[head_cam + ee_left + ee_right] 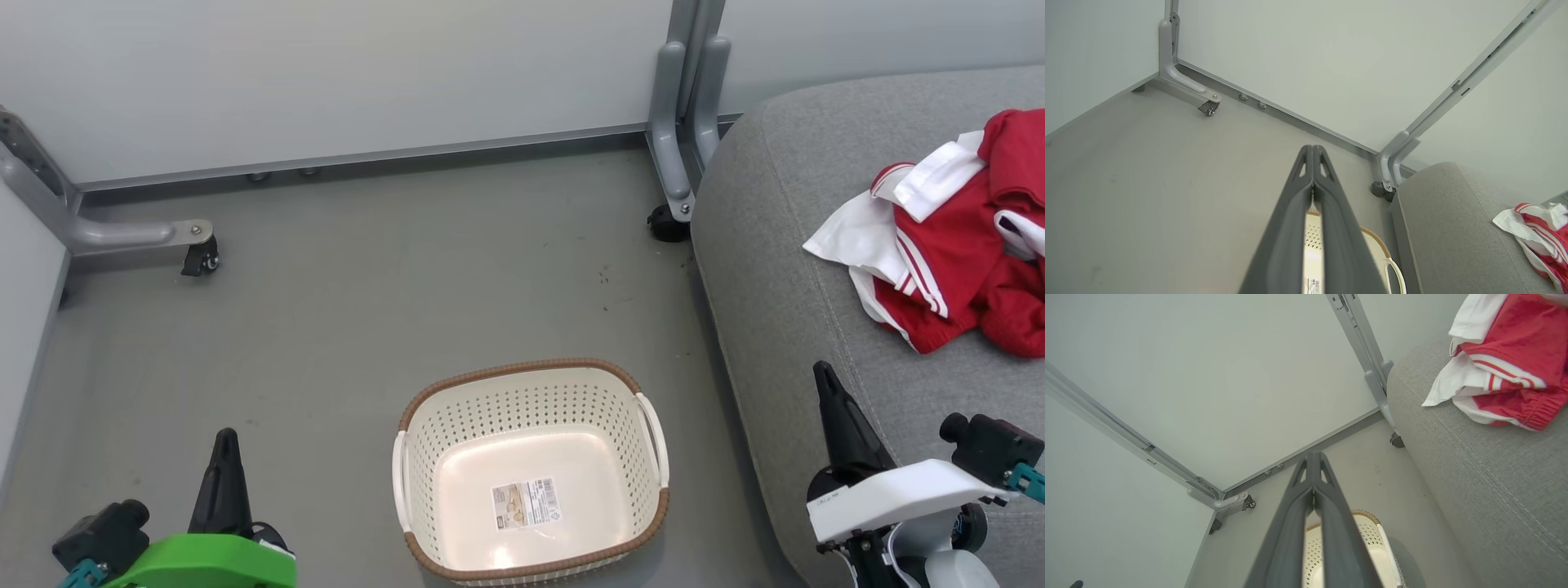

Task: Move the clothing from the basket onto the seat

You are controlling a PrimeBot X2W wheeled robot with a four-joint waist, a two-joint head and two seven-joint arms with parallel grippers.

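Prob. 2 garments (955, 253) on 1 seat (775, 278), 1 basket (522, 366) beside.

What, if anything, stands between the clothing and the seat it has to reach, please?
Nothing visible does: the clothing already lies on the seat, and the basket holds just a paper label.

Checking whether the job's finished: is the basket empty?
Empty: the basket holds just a paper label; the clothing lies on the seat.
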